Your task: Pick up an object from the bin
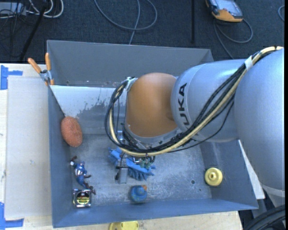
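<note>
Jaw opening cannot be told: the orange wrist cover (151, 104) overhangs the gripper (121, 170). The gripper sits low at the near centre of the bin (134, 61), just beside a blue bristled brush (141, 170). A blue ball (138, 194) lies nearer, and a yellow knob (213, 176) lies well to the right.

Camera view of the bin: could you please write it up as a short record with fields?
bin: grey metal, a few loose things on its floor
tool: low near the floor's middle, under the orange wrist cover
nearest thing: blue bristly thing, right at the tool; contact cannot be told
left side: orange-brown oval lump
lower left of view: small blue figure, yellow tape measure below it
lower middle: blue round thing
right side: yellow round knob, apart from the rest
</note>
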You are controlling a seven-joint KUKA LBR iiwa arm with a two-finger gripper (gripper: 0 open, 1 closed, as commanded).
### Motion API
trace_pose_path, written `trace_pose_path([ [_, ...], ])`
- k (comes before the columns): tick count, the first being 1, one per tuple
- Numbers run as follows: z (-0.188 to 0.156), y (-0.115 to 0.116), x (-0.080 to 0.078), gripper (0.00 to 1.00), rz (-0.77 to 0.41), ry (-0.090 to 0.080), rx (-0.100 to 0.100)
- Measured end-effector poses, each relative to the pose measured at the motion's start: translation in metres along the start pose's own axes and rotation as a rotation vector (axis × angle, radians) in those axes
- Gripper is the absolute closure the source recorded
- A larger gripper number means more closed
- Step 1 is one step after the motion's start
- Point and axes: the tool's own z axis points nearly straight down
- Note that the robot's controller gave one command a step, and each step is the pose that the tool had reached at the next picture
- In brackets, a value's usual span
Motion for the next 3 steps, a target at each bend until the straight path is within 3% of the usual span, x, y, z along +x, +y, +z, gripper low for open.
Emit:
trace_pose_path([
  [1,-0.005,-0.001,-0.002,0.0,0.004,-0.007,-0.001],
  [2,0.023,-0.028,0.007,0.0,0.052,-0.011,-0.003],
  [3,0.034,-0.054,-0.017,1.0,0.168,-0.01,-0.003],
])
